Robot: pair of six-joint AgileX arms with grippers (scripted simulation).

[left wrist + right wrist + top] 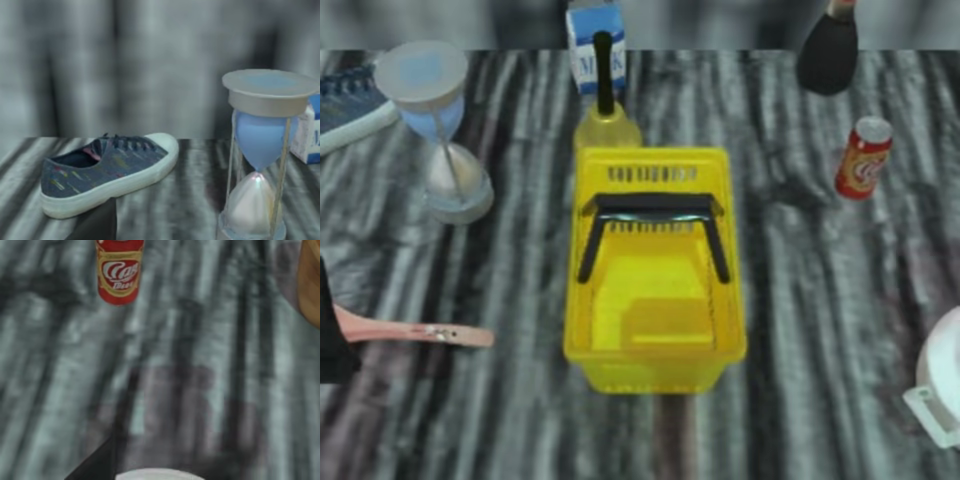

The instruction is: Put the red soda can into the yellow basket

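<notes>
Nothing is done yet: the red soda can (863,157) stands on the worktop (820,300), well right of the yellow basket (655,355), and I cannot tell either claw's state.

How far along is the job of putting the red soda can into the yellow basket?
Nothing looks done yet. The red soda can stands upright on the table's right side, apart from the yellow basket at the centre, which holds no can. Nothing is in hand: neither gripper shows in the top view, and the right wrist view only faces the can. Reaching, gripping, carrying and dropping it all remain.
</notes>
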